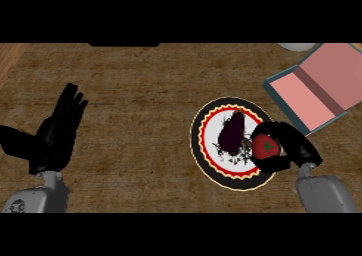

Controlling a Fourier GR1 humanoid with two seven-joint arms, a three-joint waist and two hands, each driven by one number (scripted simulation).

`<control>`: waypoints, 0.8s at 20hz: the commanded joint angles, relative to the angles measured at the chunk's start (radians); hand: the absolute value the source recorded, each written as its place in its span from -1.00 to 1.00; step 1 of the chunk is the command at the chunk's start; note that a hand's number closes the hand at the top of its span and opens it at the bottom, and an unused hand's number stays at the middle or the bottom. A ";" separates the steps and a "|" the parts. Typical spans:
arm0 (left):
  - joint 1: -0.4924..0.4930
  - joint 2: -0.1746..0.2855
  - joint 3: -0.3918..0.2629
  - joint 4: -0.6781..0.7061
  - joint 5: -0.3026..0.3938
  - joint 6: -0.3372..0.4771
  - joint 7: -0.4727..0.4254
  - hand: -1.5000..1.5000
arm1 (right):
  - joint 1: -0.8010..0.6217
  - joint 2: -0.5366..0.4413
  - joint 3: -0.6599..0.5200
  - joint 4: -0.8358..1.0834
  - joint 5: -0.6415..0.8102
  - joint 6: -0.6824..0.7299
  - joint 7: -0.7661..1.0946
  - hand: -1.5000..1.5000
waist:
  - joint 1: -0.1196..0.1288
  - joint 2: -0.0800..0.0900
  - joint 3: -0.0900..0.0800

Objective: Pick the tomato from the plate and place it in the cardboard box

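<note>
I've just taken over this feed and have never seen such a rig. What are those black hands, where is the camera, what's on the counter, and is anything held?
There is one view, taken from the robot's head and looking steeply down at a wooden counter. The grey forearms ending in black hands are the robot's own. The left hand rests open at the view's left and holds nothing. The right hand has its fingers curled round a red tomato over the right side of the plate. I cannot tell whether the tomato is lifted yet. A dark purple item also lies on the plate. The open box, pink inside, sits up and to the right of the plate.
</note>
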 commanded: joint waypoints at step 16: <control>0.060 0.002 0.001 -0.020 0.003 -0.029 -0.040 0.00 | -0.119 0.186 0.562 -0.231 0.497 -0.063 0.118 1.00 | 0.011 -0.005 -0.002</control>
